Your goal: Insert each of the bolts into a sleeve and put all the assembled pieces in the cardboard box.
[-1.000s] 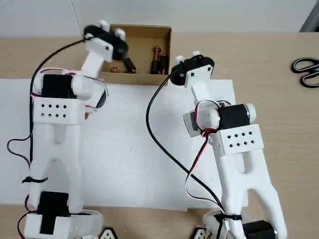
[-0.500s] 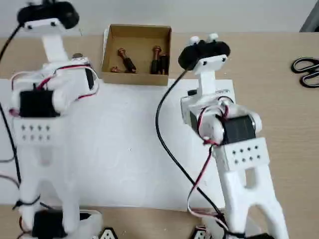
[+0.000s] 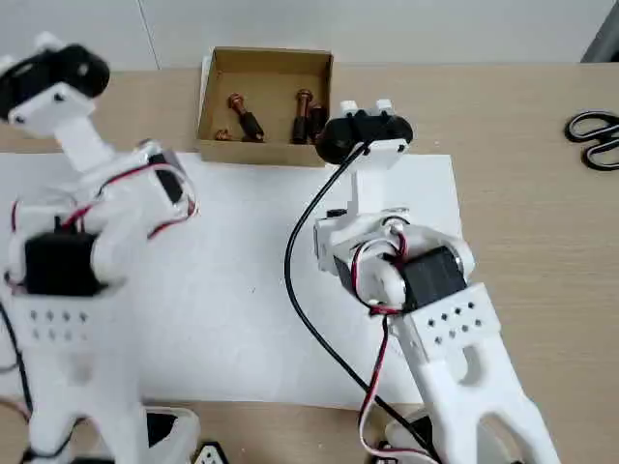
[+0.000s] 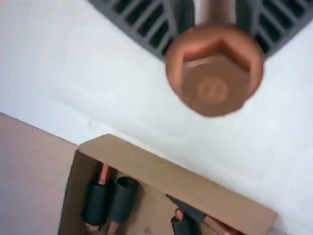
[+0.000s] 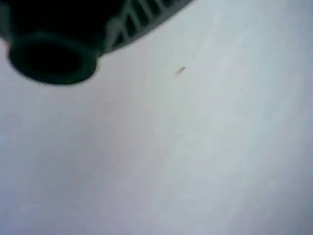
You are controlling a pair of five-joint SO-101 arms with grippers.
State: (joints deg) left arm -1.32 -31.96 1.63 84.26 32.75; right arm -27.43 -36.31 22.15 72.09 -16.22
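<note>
White paper [image 3: 232, 309] covers the near part of the light brown table [image 3: 542, 242]. A black cable [image 3: 295, 280] from the right arm [image 3: 440, 309] curves across this paper. The right gripper [image 5: 63, 29] is clenched on a black sleeve [image 5: 49, 61], seen from its round open end, just above the paper. The wrist of this arm hides the near right corner of the cardboard box [image 3: 263, 152]. Black scissors [image 3: 592, 135] lie well apart at the right. The left gripper [image 4: 215, 19], high at the left of the box, grasps a copper bolt [image 4: 213, 78] with a six-sided head. Inside the box lie finished pieces [image 3: 308, 114], copper bolts in black sleeves.
</note>
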